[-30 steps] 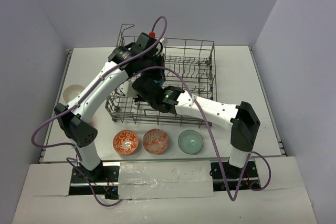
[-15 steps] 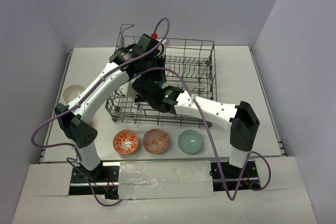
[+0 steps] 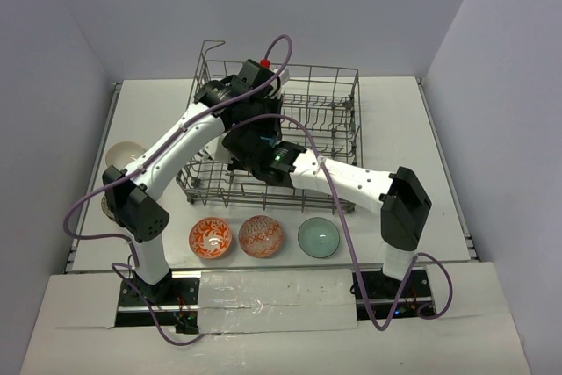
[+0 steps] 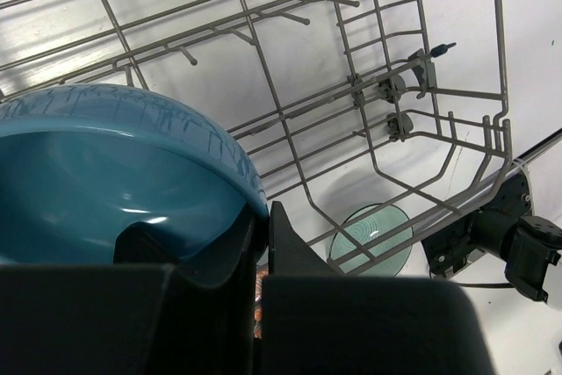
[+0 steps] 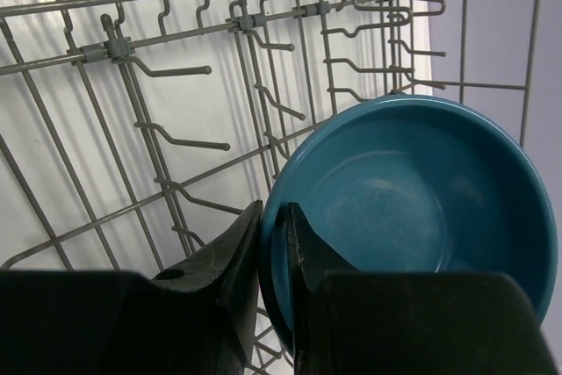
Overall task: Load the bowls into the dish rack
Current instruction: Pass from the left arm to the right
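Observation:
The grey wire dish rack (image 3: 338, 103) stands at the back middle of the table. Both arms reach into it. My left gripper (image 4: 263, 213) is shut on the rim of a teal-blue bowl (image 4: 105, 173), held over the rack floor (image 4: 290, 120). My right gripper (image 5: 272, 213) is shut on the rim of the same teal-blue bowl (image 5: 413, 199), held above the tines (image 5: 176, 68). From above, the left gripper (image 3: 262, 101) is just behind the right gripper (image 3: 251, 141); the arms hide the bowl there. It is one bowl.
Three bowls stand in a row before the rack: orange-red patterned (image 3: 211, 238), orange patterned (image 3: 261, 236), pale green (image 3: 318, 237). The pale green one shows through the rack wires (image 4: 373, 236). A tan bowl (image 3: 121, 154) sits at the left table edge.
The left gripper has come down a little. The right gripper has hardly moved. The bowls on the table have not moved.

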`<control>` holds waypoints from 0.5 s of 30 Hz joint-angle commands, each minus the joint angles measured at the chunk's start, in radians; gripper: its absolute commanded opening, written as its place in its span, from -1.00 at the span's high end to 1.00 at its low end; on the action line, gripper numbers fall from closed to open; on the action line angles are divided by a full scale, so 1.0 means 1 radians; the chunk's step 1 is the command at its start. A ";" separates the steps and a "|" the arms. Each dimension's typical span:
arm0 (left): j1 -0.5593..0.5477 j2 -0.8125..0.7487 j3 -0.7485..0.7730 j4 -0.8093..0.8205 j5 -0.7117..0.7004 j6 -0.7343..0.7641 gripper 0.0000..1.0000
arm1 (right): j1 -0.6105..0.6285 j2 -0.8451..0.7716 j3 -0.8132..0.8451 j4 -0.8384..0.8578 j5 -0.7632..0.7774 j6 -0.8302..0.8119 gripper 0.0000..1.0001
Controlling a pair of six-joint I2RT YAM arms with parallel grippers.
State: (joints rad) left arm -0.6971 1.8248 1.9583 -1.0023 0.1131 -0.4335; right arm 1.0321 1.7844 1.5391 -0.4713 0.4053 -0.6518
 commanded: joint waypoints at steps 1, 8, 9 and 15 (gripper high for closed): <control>-0.001 0.039 0.036 0.047 -0.027 0.015 1.00 | -0.012 0.004 0.076 0.000 0.040 0.067 1.00; 0.001 0.042 0.016 0.074 0.036 0.052 0.98 | -0.029 0.009 0.081 -0.018 -0.019 0.089 1.00; 0.002 0.042 0.010 0.076 0.039 0.058 0.93 | -0.029 0.009 0.081 -0.023 -0.038 0.092 1.00; 0.001 0.062 0.017 0.073 0.062 0.076 0.76 | -0.043 0.036 0.105 -0.049 -0.071 0.103 1.00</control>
State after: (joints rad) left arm -0.6922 1.8694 1.9610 -0.9913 0.1696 -0.3779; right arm 1.0019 1.8114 1.5700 -0.5346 0.3386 -0.6174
